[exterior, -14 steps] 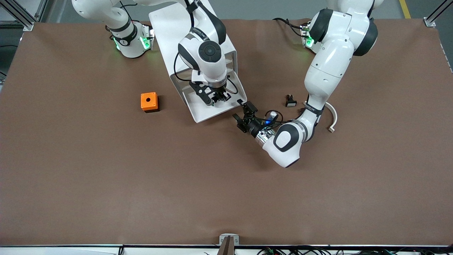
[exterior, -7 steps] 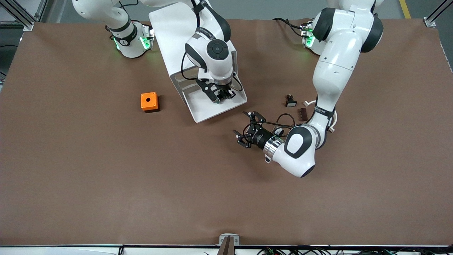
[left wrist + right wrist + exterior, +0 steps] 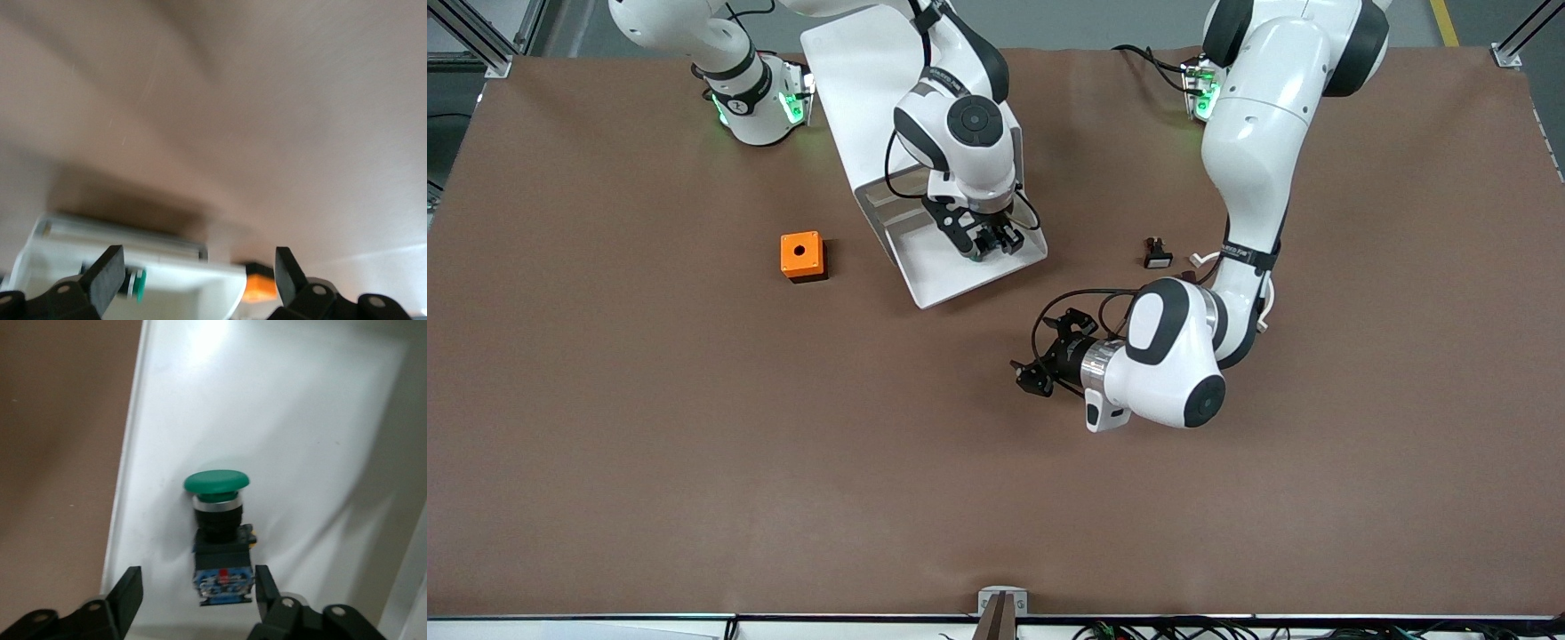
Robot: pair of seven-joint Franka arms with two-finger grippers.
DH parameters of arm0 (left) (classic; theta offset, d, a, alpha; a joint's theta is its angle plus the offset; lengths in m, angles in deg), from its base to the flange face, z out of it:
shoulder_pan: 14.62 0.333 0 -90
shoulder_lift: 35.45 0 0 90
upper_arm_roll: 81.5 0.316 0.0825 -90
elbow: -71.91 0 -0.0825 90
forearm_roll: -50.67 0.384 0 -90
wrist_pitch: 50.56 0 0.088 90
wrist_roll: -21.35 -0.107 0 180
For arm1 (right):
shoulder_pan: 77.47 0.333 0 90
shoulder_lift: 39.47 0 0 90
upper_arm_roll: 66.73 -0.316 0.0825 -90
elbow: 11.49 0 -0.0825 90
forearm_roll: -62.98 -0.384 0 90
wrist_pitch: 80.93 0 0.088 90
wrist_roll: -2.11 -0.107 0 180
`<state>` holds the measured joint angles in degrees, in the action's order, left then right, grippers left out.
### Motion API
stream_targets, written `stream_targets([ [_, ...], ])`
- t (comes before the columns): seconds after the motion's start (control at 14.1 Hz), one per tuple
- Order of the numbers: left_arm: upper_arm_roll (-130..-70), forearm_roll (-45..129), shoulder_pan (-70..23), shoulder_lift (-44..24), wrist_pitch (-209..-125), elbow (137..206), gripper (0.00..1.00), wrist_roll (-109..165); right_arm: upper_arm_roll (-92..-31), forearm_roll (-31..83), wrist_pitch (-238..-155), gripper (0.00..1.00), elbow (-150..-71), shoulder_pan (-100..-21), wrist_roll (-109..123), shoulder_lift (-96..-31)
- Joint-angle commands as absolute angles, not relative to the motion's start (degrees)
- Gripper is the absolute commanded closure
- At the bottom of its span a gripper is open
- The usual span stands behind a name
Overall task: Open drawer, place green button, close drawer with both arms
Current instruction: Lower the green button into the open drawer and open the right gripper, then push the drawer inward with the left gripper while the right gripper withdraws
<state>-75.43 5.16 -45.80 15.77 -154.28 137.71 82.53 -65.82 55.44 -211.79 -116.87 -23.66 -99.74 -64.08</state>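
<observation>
Button (image 3: 217, 527) lying in the pulled-out drawer (image 3: 951, 276), near its front edge | right gripper (image 3: 197, 587) just over it, fingers spread, off the button | left gripper (image 3: 1049, 351) spread wide, empty, over bare bench (image 3: 694, 462) | orange cube (image 3: 801, 255) beside the cabinet (image 3: 871, 80).

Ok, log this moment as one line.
drawer: open | button: lying in drawer | right gripper: open over button | left gripper: open, over bare table, clear of drawer
</observation>
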Motion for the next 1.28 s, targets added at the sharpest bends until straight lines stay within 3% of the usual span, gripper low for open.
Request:
stream_targets([
  [0.0,-74.6,13.8,-47.9,13.1,-160.1,139.1,0.01,80.7,-65.3,55.6,-206.6,0.00,-112.0,-25.4,-98.0,-63.5],
  [0.43,-74.9,33.1,-54.4,12.1,-166.6,139.8,0.01,81.4,-65.1,55.6,-188.1,0.00,-100.2,-38.5,-71.0,-61.5],
  [0.92,-74.7,39.2,-60.8,12.6,-167.2,140.6,0.01,85.1,-65.1,57.5,-174.7,0.00,-99.3,-62.2,-30.6,-54.5],
  [1.21,-74.8,42.1,-65.0,12.8,-167.1,142.2,0.01,90.2,-65.2,61.7,-170.6,0.00,-98.1,-71.2,-15.7,-53.1],
])
